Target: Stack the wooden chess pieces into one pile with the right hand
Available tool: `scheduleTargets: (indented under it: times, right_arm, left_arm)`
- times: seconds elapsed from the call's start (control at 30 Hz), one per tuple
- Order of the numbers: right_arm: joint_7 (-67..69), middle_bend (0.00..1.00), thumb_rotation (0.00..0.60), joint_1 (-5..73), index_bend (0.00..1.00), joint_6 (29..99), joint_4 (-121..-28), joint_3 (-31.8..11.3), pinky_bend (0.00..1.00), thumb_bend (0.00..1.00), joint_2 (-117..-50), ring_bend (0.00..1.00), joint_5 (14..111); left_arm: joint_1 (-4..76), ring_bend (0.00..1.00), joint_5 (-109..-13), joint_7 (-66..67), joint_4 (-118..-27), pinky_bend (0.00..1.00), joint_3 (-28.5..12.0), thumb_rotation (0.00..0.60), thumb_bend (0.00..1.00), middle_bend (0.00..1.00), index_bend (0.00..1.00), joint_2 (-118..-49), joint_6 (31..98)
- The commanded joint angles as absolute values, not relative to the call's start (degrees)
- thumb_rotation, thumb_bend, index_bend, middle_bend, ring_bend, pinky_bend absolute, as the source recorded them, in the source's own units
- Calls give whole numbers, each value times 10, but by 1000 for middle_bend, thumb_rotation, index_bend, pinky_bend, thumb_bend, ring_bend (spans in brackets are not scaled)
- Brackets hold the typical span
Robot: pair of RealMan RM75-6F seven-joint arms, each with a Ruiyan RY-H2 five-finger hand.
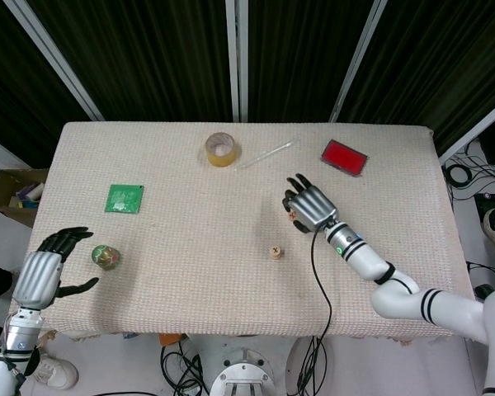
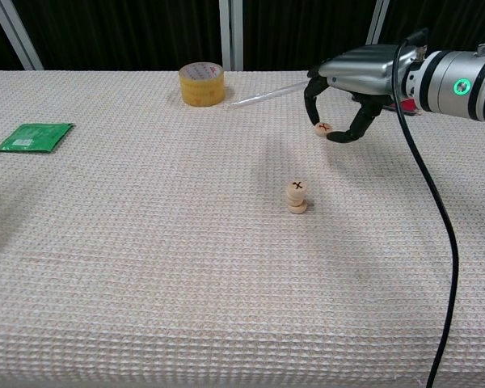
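A short pile of round wooden chess pieces [image 2: 297, 196] [image 1: 275, 250] stands near the middle of the table, its top one marked with a black cross. My right hand [image 2: 349, 85] [image 1: 308, 205] hovers behind and slightly right of the pile, pinching another wooden piece [image 2: 322, 129] between thumb and fingertip, lifted off the cloth. My left hand [image 1: 47, 268] hovers open at the table's left front edge, holding nothing.
A roll of yellow tape [image 2: 202, 83] and a clear plastic tube [image 2: 271, 93] lie at the back. A green packet [image 2: 34, 136] lies left, a red box [image 1: 344, 157] back right, and a green ball [image 1: 106, 257] sits by my left hand. A black cable [image 2: 436, 234] trails from the right arm.
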State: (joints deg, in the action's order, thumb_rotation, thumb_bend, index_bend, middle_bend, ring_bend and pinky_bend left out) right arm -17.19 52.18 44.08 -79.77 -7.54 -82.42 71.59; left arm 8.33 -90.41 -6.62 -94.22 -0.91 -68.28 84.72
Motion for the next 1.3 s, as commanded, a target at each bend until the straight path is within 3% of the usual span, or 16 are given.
scheduleTargets:
  times: [0.03, 1.3]
  right_arm:
    - [-171, 309, 600, 518, 546, 445, -862, -57, 89, 341, -787, 38, 756]
    - [-243, 296, 600, 540, 471, 424, -871, -34, 90, 340, -827, 38, 764]
  left_arm:
    - [84, 162, -905, -64, -944, 213, -9, 600, 54, 181, 237, -683, 847]
    - [84, 162, -903, -74, -935, 214, -8, 600, 55, 181, 237, -690, 843]
